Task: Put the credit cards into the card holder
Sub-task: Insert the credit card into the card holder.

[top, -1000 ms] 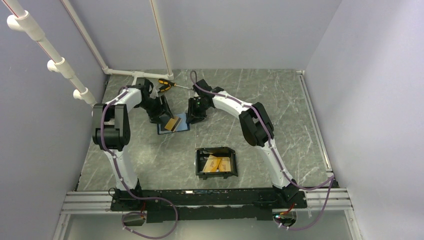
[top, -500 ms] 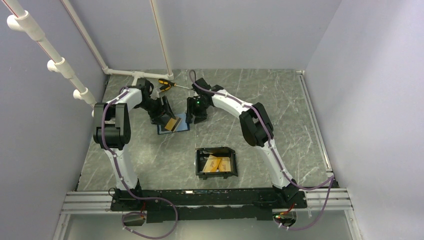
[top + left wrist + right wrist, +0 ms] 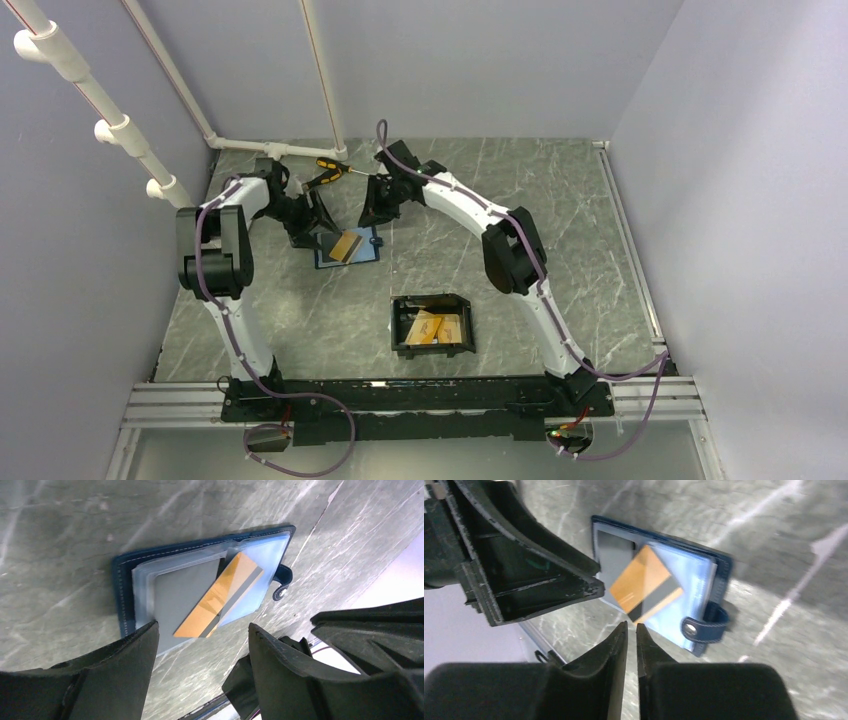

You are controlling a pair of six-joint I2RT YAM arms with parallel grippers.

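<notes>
One orange-gold credit card (image 3: 345,245) with a dark stripe lies askew on the open dark blue wallet (image 3: 365,256). In the left wrist view the same card (image 3: 220,597) lies just beyond my left gripper (image 3: 202,630), which is open and empty, fingers astride the wallet's near edge (image 3: 125,580). My right gripper (image 3: 631,625) hangs over the table short of the card (image 3: 644,582), jaws nearly touching with nothing between them. The black open box (image 3: 395,325) sits nearer the bases and has two credit cards (image 3: 435,328) lying in it.
A yellow-and-black screwdriver (image 3: 330,168) lies at the back behind both grippers. White pipes (image 3: 270,150) run along the back left corner. Both grippers, left (image 3: 318,215) and right (image 3: 375,212), crowd the wallet from opposite sides.
My right gripper has pulled up and back from the wallet and closed its jaws. The left arm has shifted slightly left. The card stays on the wallet.
</notes>
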